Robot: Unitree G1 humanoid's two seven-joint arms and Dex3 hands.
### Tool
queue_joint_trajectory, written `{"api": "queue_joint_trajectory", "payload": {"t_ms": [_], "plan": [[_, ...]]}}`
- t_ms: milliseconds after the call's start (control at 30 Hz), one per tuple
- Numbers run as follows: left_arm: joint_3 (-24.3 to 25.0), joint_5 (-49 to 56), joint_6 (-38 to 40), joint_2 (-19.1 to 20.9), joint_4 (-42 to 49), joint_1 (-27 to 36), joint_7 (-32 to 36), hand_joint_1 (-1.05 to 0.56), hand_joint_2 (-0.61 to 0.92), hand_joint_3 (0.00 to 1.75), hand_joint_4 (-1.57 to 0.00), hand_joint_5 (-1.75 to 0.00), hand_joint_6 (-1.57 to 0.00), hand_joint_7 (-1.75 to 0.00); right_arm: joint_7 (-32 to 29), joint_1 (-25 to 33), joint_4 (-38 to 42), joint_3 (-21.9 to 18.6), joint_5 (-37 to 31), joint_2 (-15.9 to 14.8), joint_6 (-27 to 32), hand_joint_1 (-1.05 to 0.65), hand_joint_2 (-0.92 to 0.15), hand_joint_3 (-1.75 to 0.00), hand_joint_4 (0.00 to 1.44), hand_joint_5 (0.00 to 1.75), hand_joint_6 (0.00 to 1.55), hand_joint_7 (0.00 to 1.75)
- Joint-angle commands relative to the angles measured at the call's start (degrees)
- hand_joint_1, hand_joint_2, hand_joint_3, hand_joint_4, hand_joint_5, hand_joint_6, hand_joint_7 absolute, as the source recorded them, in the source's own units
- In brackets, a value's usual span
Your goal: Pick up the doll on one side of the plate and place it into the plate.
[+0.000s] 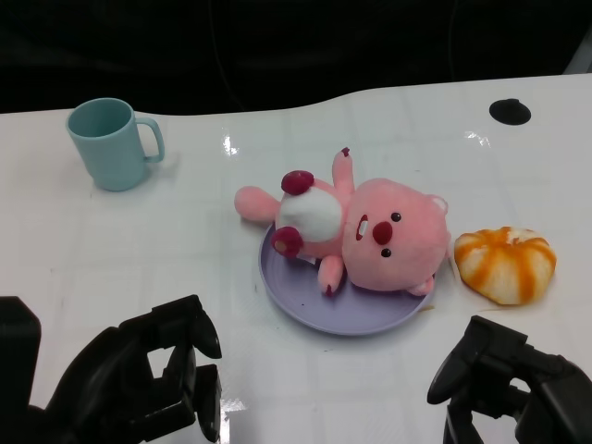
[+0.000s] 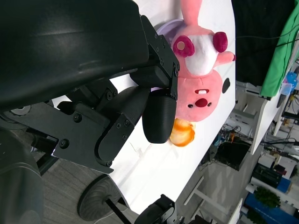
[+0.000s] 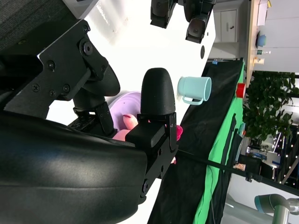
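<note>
The pink plush doll (image 1: pixel 370 231) lies on its back across the lilac plate (image 1: pixel 361 319), its head over the plate's right side and its tail hanging past the left rim. My left hand (image 1: pixel 148 379) hovers at the near left, empty, fingers closed. At the near right, my right hand (image 1: pixel 509 379) is empty too, clear of the plate. The left wrist view shows the doll (image 2: pixel 201 88) beyond my left hand (image 2: pixel 140 112), with the plate (image 2: pixel 166 29) under it. In the right wrist view my right hand (image 3: pixel 158 91) hides most of the plate (image 3: pixel 124 105).
A teal mug (image 1: pixel 113 143) stands at the far left. An orange-and-white striped soft toy (image 1: pixel 505 264) lies just right of the plate. A black round cap (image 1: pixel 510 112) sits at the far right. The table's back edge runs behind them.
</note>
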Motion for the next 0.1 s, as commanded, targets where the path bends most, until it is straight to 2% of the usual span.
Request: {"api": "queue_joint_trajectory", "payload": {"t_ms": [33, 100], "plan": [[0.70, 0.12, 0.45, 0.94, -0.56, 0.49, 0.13, -0.11, 0.39, 1.52, -0.96, -1.75, -0.73, -1.75, -0.04, 0.63, -0.71, 0.04, -0.18, -0.54, -0.66, 0.09, -0.40, -1.39, 0.72, 1.75, 0.62, 1.53], [0.85, -0.24, 0.75, 0.76, -0.62, 0.58, 0.30, -0.11, 0.39, 1.52, -0.96, -1.75, -0.73, -1.75, 0.02, 0.76, -0.62, 0.02, -0.22, -0.57, -1.00, 0.09, -0.40, -1.40, 0.72, 1.75, 0.62, 1.53]]}}
